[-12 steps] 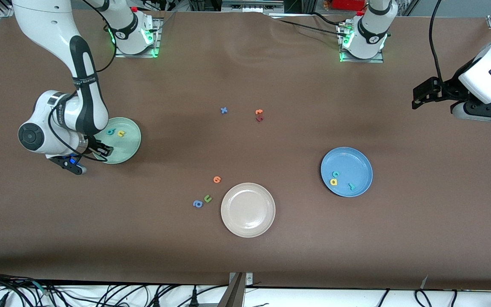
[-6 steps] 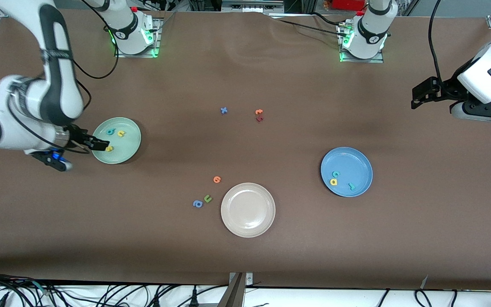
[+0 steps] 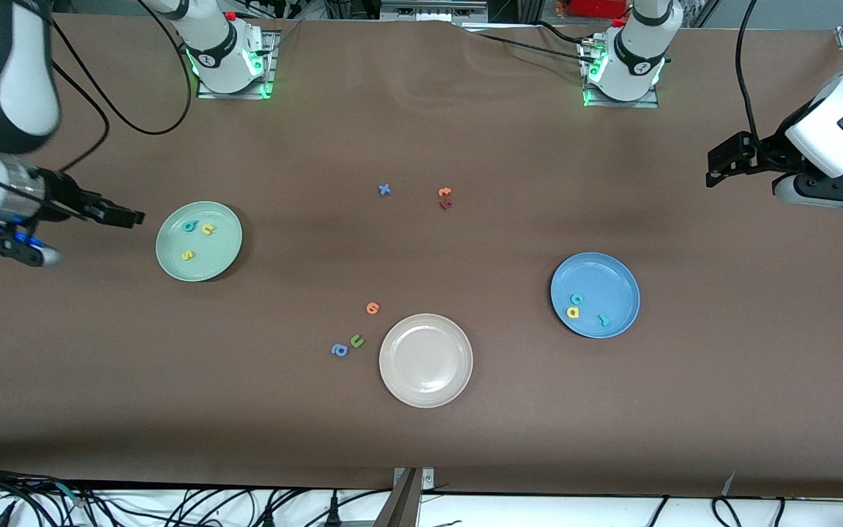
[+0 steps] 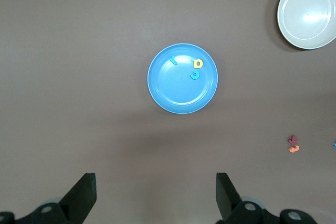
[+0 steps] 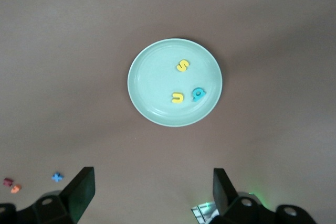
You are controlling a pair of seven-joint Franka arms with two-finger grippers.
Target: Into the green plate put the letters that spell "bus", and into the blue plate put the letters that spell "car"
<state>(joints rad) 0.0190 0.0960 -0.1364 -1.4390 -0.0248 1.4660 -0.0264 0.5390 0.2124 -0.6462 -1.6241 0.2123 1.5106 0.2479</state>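
Brown counter. Teal b (image 3: 189,226), yellow u (image 3: 208,229) and yellow s (image 3: 187,255) lie in the green plate (image 3: 224,252); teal c (image 3: 577,298), yellow a (image 3: 572,312) and teal r (image 3: 603,319) in the blue plate (image 3: 612,274). They look light, soft foam, best pinched by opposite edges. Right gripper (image 3: 129,217) hangs beside the green plate, left gripper (image 3: 714,176) waits at its counter end, both spread and empty.
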